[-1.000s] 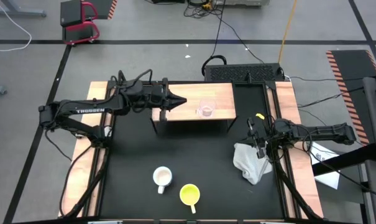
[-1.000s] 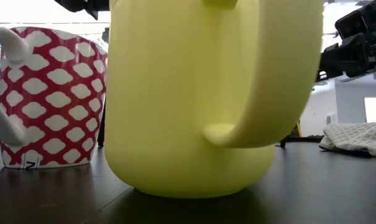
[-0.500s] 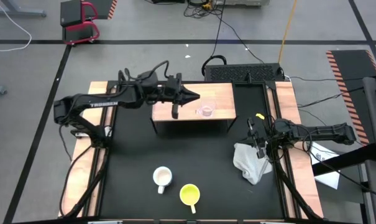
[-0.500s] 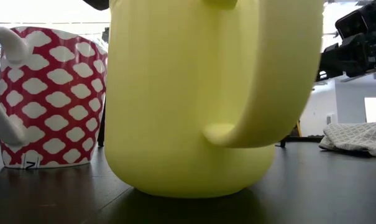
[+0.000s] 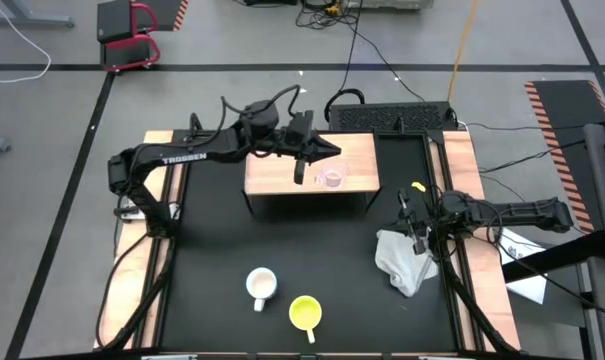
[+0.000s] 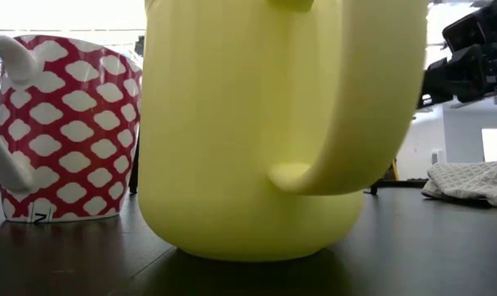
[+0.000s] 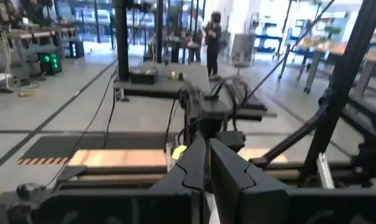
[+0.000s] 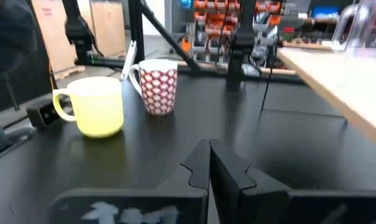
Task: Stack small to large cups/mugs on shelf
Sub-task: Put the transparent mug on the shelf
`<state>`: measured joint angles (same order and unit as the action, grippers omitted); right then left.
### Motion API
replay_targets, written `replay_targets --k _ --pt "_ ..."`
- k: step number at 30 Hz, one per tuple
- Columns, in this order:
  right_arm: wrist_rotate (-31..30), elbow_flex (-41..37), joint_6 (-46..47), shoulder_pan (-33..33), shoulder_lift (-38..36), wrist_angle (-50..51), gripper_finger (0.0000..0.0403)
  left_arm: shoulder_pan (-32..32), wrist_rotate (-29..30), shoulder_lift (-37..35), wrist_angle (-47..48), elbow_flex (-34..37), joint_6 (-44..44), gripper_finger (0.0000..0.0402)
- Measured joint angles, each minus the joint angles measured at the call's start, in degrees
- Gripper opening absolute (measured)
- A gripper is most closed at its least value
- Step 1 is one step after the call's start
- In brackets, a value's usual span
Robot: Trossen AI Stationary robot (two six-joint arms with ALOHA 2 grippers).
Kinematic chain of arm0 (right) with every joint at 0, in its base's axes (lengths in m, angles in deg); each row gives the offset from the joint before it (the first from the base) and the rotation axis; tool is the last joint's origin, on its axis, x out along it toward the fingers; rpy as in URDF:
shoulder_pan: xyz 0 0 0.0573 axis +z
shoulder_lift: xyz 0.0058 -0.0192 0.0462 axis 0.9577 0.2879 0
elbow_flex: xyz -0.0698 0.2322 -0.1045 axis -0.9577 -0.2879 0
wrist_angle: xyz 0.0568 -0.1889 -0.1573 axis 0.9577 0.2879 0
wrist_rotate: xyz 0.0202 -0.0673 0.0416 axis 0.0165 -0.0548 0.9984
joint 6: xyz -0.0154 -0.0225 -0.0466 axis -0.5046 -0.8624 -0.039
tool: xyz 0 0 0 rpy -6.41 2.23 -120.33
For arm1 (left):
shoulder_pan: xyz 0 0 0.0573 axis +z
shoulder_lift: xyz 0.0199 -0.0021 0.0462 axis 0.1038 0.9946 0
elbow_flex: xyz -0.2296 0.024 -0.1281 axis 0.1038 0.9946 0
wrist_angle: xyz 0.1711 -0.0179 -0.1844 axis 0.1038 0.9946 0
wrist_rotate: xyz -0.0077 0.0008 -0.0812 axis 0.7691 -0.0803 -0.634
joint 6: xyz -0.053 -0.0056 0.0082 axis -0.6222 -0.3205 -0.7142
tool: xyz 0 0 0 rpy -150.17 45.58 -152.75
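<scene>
The light wooden shelf stands at the table's far middle. The small clear glass cup stands on its top, toward the right end; it also shows in the right wrist view. My left gripper, shut, hovers over the shelf just on the far side of the glass, touching nothing. The white mug with red pattern and the yellow mug stand on the black tabletop near the front edge. My right gripper, shut, waits at the table's right by the white cloth.
A crumpled white cloth lies on the tabletop at the right, below my right gripper. In the low view the yellow mug fills the middle and the patterned mug stands to its left. Wooden boards flank the black top.
My left gripper has swung toward the table's right edge and slightly toward the far edge, over the shelf top, from the shelf's left part to just beyond the glass cup. It has stayed shut. The cups and my right arm have kept still.
</scene>
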<state>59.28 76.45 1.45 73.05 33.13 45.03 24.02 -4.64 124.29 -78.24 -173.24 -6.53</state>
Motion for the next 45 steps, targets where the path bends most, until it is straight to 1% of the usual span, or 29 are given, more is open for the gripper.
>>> replay_targets --k 4,9,13,21,25,27,29,33,36,41,45 --pt "-0.01 0.00 0.22 -0.01 -0.04 -1.29 0.0000 0.03 0.07 1.09 0.43 -1.56 1.64 0.0021" --pt "-0.01 0.02 0.08 -0.01 0.00 -1.38 0.0000 0.49 0.79 1.13 0.39 -1.72 1.52 0.0021" --pt "-0.01 0.02 -0.26 -0.01 0.02 -1.73 0.0000 0.92 3.25 1.15 -2.48 -1.72 -0.25 0.0021" --pt "-0.09 0.02 -0.11 0.01 0.02 -2.24 0.0000 2.44 3.45 1.15 -3.92 -1.72 -1.80 0.0021" --pt "-0.17 0.03 -0.09 -0.01 0.02 -2.46 0.0000 2.84 3.48 2.87 -5.55 -1.77 -1.98 0.0021" --pt "-0.18 0.04 -0.09 -0.01 0.02 -3.07 0.0000 2.93 3.39 4.54 -8.00 -1.80 -3.15 0.0021" --pt "-0.18 0.04 -0.07 -0.01 0.03 -3.55 0.0000 2.93 3.19 6.43 -8.03 -3.33 -4.23 0.0021" --pt "-0.18 0.04 0.28 0.01 0.02 -3.47 0.0000 2.92 -0.14 9.80 -5.68 -7.53 -4.17 0.0021" --pt "-0.19 0.04 0.35 0.00 0.02 -2.87 0.0000 2.83 -1.33 11.72 -3.31 -10.34 -4.04 0.0021" --pt "-0.18 0.04 0.27 0.01 0.15 -2.56 0.0000 2.75 -1.35 13.69 2.35 -13.41 -2.19 0.0021" --pt "-0.18 0.04 0.22 -0.01 0.40 -2.17 0.0000 2.49 -1.34 13.83 2.74 -13.55 -1.56 0.0021"
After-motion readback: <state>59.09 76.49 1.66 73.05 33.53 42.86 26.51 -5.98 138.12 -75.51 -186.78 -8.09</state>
